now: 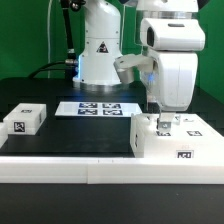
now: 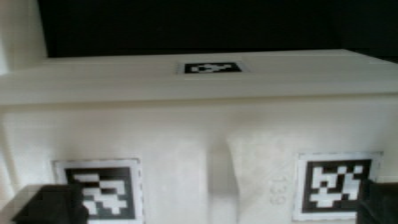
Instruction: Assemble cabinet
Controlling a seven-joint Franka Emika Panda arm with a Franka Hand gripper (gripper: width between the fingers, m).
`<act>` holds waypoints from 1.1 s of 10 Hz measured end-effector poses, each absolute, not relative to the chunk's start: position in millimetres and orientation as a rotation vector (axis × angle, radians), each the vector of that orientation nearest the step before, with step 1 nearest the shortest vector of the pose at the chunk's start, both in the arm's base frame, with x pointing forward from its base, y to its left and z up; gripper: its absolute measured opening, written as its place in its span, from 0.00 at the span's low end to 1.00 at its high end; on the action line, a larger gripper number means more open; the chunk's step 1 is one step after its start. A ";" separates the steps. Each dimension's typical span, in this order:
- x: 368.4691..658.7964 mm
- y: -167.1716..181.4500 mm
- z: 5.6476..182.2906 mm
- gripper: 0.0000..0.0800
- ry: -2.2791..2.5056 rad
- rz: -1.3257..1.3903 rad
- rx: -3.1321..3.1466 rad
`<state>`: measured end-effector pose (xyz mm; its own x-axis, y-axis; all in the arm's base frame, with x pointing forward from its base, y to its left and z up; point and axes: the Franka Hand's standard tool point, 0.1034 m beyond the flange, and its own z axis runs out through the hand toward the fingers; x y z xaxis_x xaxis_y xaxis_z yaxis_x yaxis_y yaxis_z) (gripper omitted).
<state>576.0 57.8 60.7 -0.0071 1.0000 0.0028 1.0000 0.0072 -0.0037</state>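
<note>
The cabinet [image 1: 178, 142] is a large white box with black-and-white tags, lying at the exterior view's right on the black table. My gripper [image 1: 158, 120] points straight down at its top, near the box's left end. In the wrist view the cabinet [image 2: 196, 120] fills the frame, with one tag on its far face and two tags on the near face either side of a raised ridge. The dark fingertips [image 2: 25, 208] show only at the frame's lower corners, far apart. The gripper [image 2: 205, 212] is open and holds nothing.
A small white tagged block [image 1: 25, 120] lies at the exterior view's left. The marker board [image 1: 100, 108] lies flat at the middle back. The robot's white base [image 1: 100, 50] stands behind it. A white rail [image 1: 90, 172] runs along the table's front.
</note>
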 end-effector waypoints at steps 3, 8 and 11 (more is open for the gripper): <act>571.0 53.4 63.1 1.00 -2.193 -0.022 -2.259; 527.9 70.0 80.8 1.00 -1.772 -0.133 -2.637; 526.8 72.1 79.5 1.00 -1.776 -0.128 -2.632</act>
<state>526.8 72.1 79.5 0.3724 0.9269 0.0466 0.9239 -0.3750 0.0752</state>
